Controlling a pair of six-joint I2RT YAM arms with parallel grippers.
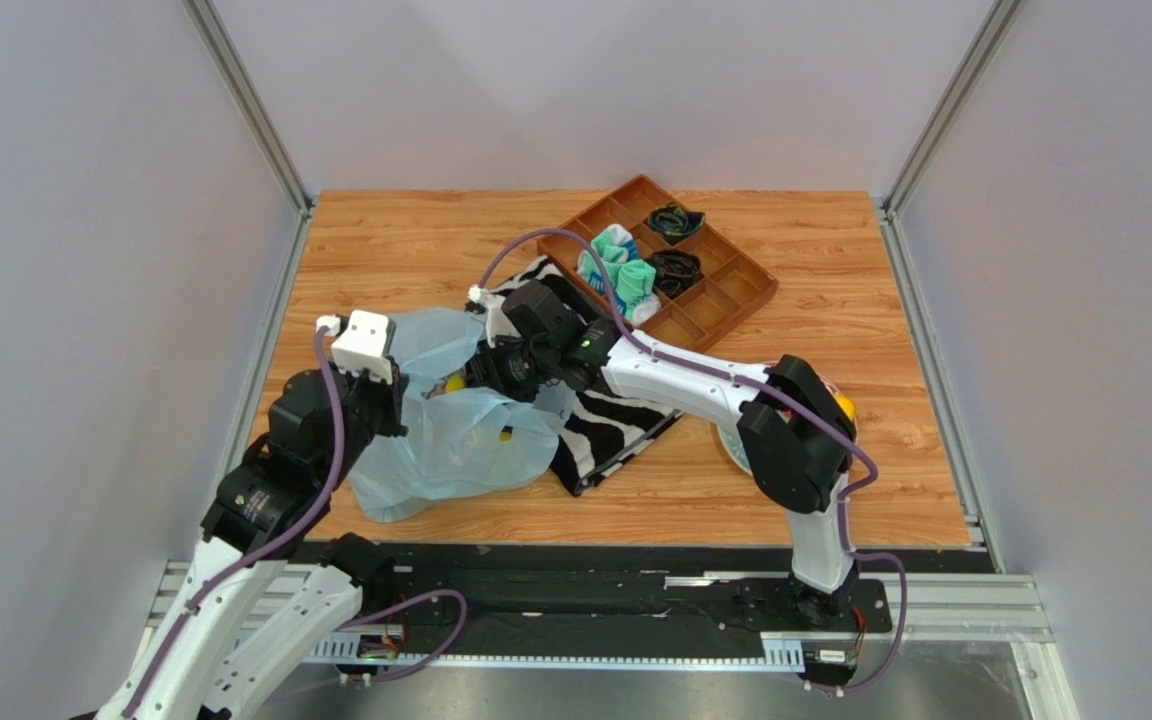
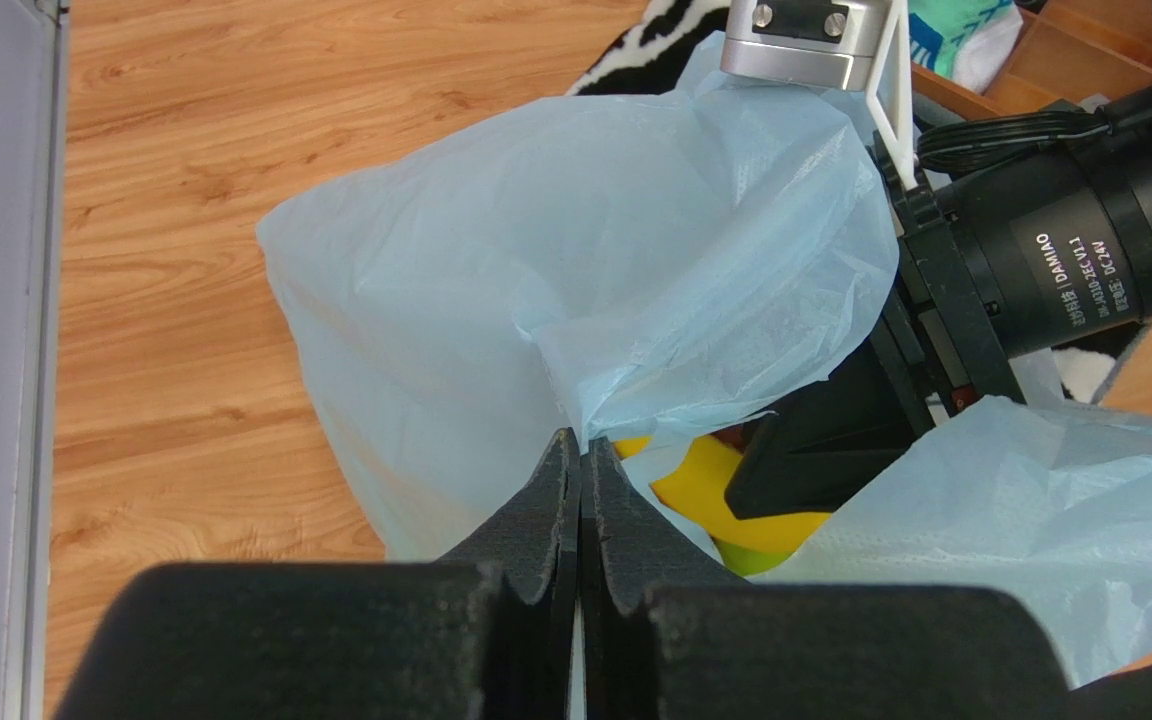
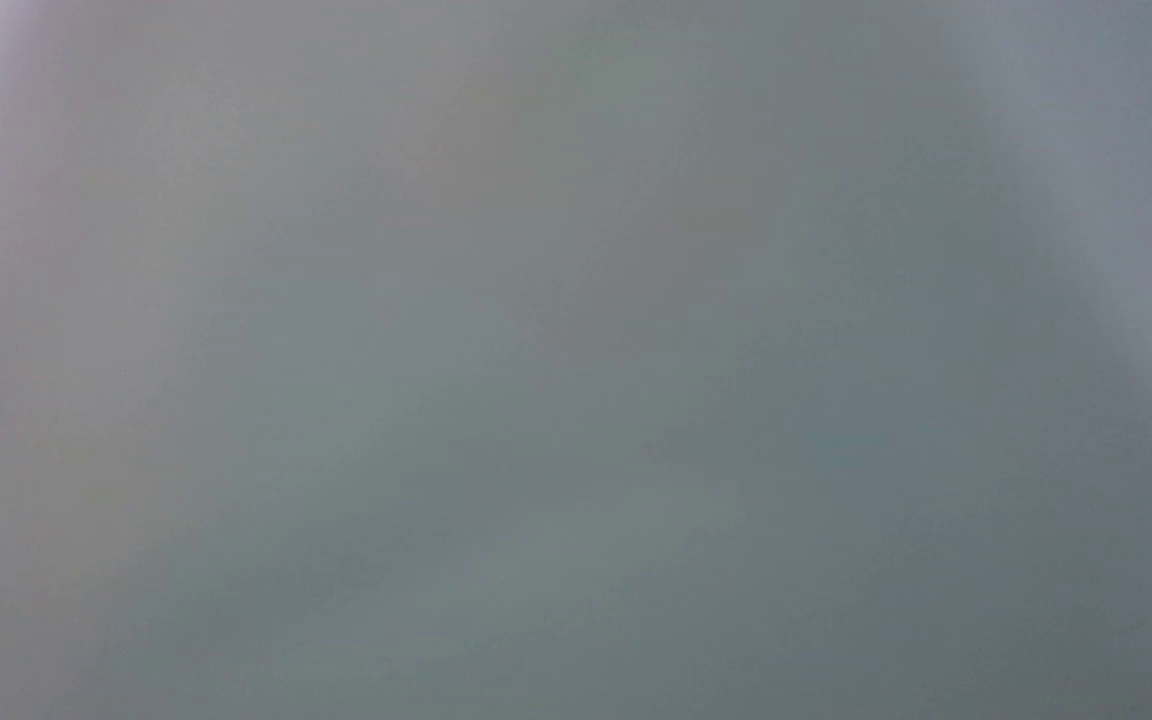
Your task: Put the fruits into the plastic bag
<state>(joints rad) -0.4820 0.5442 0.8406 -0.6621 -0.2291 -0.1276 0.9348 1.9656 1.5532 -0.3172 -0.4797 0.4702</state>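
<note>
The plastic bag (image 1: 447, 428) is spread on the tabletop (image 1: 387, 240) at about 8 o'clock from its centre, its mouth turned toward 2 o'clock. Inside the mouth, a yellow fruit (image 2: 699, 488) and a bit of green fruit (image 2: 755, 555) are seen; which fruits they are cannot be told.

The left tool (image 2: 579, 465) is clenched, with the bag's upper rim pinched between its fingertips and lifted. The right tool (image 2: 800, 458) is pushed into the mouth from 2 o'clock. Its fingertips are covered by plastic, and it is a little under half open and parting further, but it cannot be told whether anything is gripped. The right wrist view is filled by a grey-blue blur and nothing can be made out there.

A zebra-striped cloth (image 1: 612, 428) lies partly under the bag at 3 o'clock. A brown tray (image 1: 717, 300) with rolled socks (image 1: 620, 270) is set at 1 o'clock. A yellow-orange object (image 1: 844, 408) is mostly hidden behind the right arm's elbow.
</note>
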